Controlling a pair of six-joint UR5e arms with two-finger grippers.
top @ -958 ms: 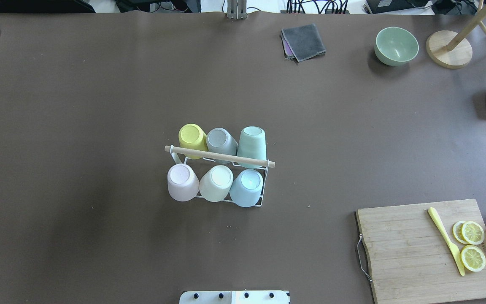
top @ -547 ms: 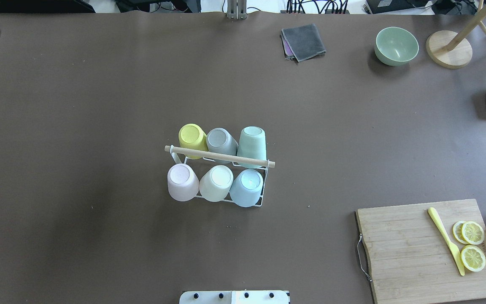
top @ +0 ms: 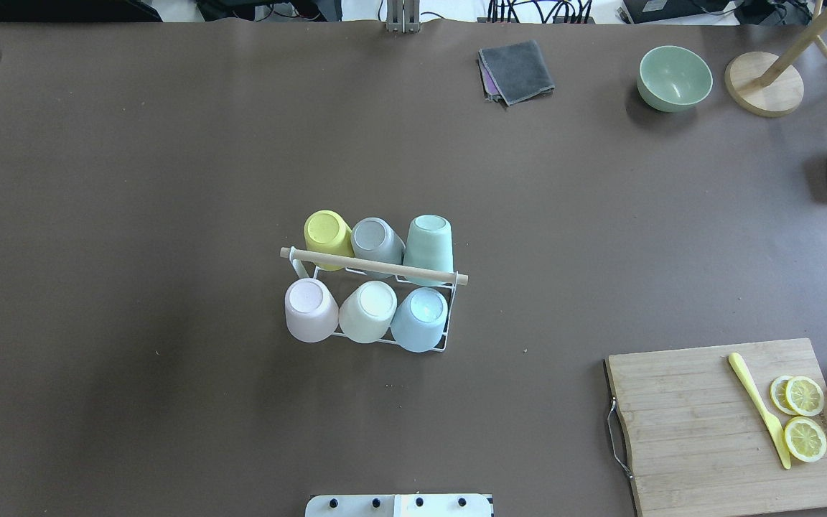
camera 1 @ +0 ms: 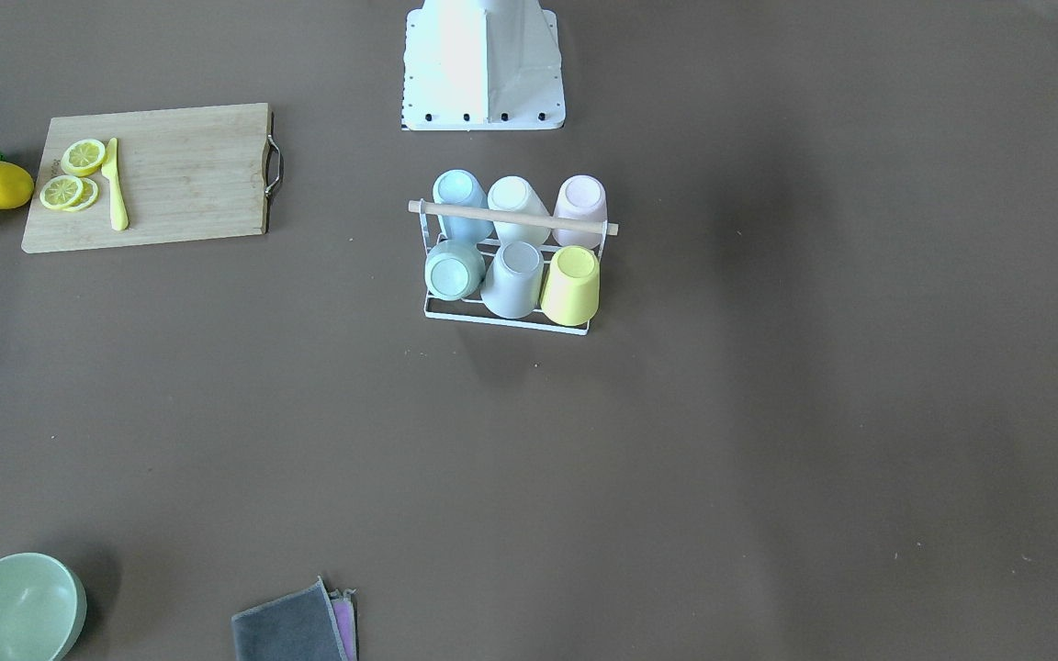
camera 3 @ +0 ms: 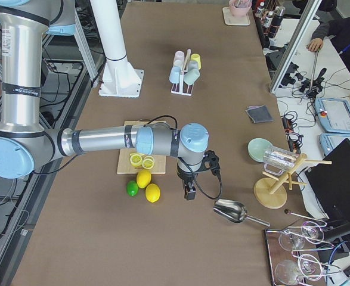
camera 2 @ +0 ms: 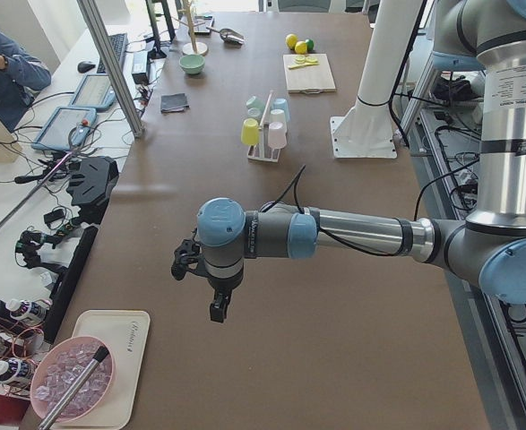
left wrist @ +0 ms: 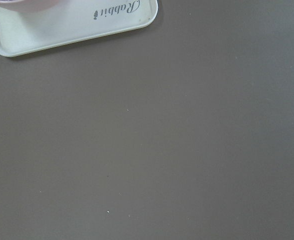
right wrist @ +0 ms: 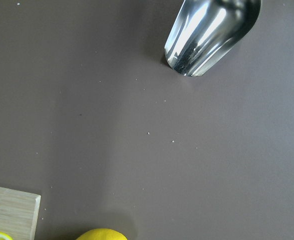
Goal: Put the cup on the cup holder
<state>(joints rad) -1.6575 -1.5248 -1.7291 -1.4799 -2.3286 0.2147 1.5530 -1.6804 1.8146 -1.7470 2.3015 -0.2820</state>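
Left pincer (camera 2: 212,300) hanging over bare counter (top: 169,179), white tray (left wrist: 46,30) just beside it. Right pincer (camera 3: 189,189) hanging close by lemons (camera 3: 152,192), metal scoop (right wrist: 212,35) and cutting board (top: 729,424). How wide either is standing: cannot tell.

Cup holder (top: 374,266) sitting well away from both, mid-counter, with six cups (top: 367,310) upside down and filling both rows. No loose cup showing, so the task is looking done.

Risk: an arm reaching back in, clipping the wooden rod and tipping the rack. Nothing is blocking that path.
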